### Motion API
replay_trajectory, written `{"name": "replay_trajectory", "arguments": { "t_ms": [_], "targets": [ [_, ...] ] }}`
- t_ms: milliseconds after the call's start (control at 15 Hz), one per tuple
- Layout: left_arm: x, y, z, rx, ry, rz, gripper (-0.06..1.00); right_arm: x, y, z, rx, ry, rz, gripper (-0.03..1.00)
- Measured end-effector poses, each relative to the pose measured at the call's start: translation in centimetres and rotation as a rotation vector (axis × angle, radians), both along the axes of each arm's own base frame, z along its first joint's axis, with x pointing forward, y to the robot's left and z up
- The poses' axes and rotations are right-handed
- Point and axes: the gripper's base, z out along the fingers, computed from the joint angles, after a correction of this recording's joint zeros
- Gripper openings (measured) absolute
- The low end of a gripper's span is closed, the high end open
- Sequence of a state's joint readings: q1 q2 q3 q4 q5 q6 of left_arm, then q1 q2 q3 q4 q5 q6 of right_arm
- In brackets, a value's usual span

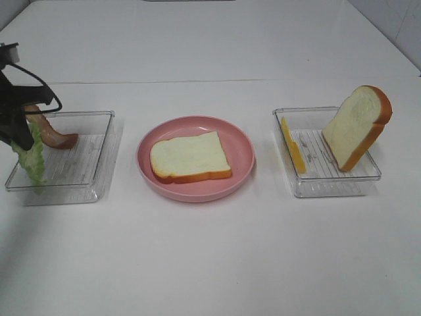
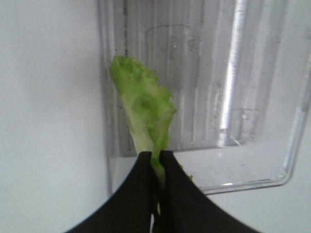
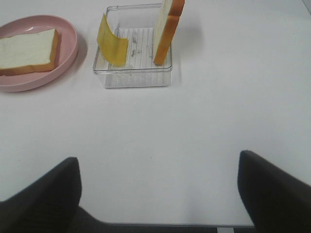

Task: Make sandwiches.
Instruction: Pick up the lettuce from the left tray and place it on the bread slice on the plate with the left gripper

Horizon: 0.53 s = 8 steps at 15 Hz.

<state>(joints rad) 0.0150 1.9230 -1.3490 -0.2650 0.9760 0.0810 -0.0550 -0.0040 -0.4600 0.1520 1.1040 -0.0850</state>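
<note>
My left gripper (image 1: 18, 136) is shut on a ruffled green lettuce leaf (image 1: 31, 158) and holds it hanging over the left edge of the left clear tray (image 1: 92, 178). In the left wrist view the lettuce (image 2: 146, 109) sticks out from between the shut fingers (image 2: 141, 194). A reddish-brown bacon strip (image 1: 56, 135) leans in that tray. One bread slice (image 1: 189, 157) lies flat on the pink plate (image 1: 240, 141). A second bread slice (image 1: 358, 128) and a yellow cheese square (image 1: 293, 145) stand on edge in the right clear tray (image 1: 329, 184). My right gripper (image 3: 158, 189) is open over bare table, apart from them.
The white table (image 1: 210, 257) carries the two trays and the plate in a row. The right wrist view shows the plate (image 3: 68, 48), the cheese (image 3: 112, 46) and the upright bread (image 3: 165, 31) well ahead of the open fingers.
</note>
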Motion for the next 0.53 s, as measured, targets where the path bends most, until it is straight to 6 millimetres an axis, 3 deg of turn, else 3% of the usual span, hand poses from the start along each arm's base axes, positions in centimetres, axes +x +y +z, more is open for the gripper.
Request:
{"name": "replay_trajectory", "arguments": {
  "t_ms": [400, 467, 533],
  "targets": [
    [-0.6, -1.3, 6.8, -0.152, -0.159, 0.008, 0.01, 0.0, 0.0, 0.0, 0.000, 0.000, 0.000, 0.85],
    [-0.6, -1.9, 7.8, -0.189, -0.172, -0.007, 0.01, 0.0, 0.0, 0.0, 0.000, 0.000, 0.000, 0.85],
    [-0.8, -4.3, 8.9, -0.287, -0.201, -0.054, 0.01, 0.0, 0.0, 0.0, 0.000, 0.000, 0.000, 0.85]
  ]
}}
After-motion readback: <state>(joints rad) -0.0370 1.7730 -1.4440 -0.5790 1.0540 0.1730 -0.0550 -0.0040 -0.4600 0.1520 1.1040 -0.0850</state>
